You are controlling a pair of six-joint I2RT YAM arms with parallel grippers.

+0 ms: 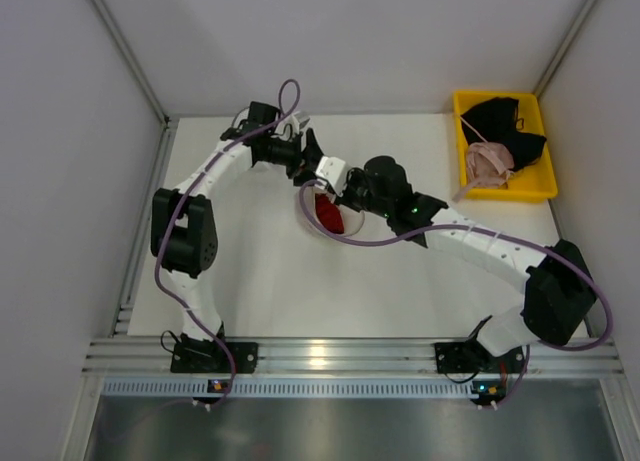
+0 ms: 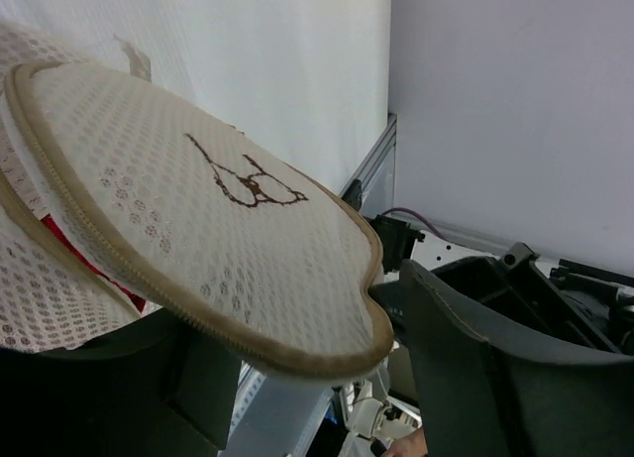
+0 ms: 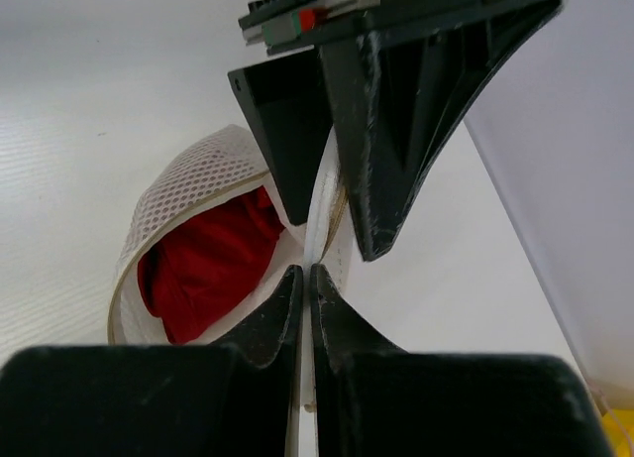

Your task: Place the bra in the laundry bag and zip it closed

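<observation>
The laundry bag (image 1: 304, 203) lies mid-table, a white mesh pouch with a tan rim, its mouth gaping. The red bra (image 1: 329, 217) is bunched inside it. In the right wrist view the bra (image 3: 203, 269) shows through the open mouth of the bag (image 3: 188, 174). My right gripper (image 3: 305, 279) is shut on a thin white strip at the bag's edge. My left gripper (image 1: 311, 149) is open around the same edge just beyond; its fingers (image 3: 287, 130) flank the rim. In the left wrist view the bag's face (image 2: 198, 219), with its dark mark, lies between the fingers of my left gripper (image 2: 297, 323).
A yellow bin (image 1: 545, 186) stands at the back right, holding a black garment (image 1: 505, 121) and a pale pink bra (image 1: 488, 161). White walls close in the table on the left, back and right. A metal rail (image 1: 330, 356) runs along the front edge.
</observation>
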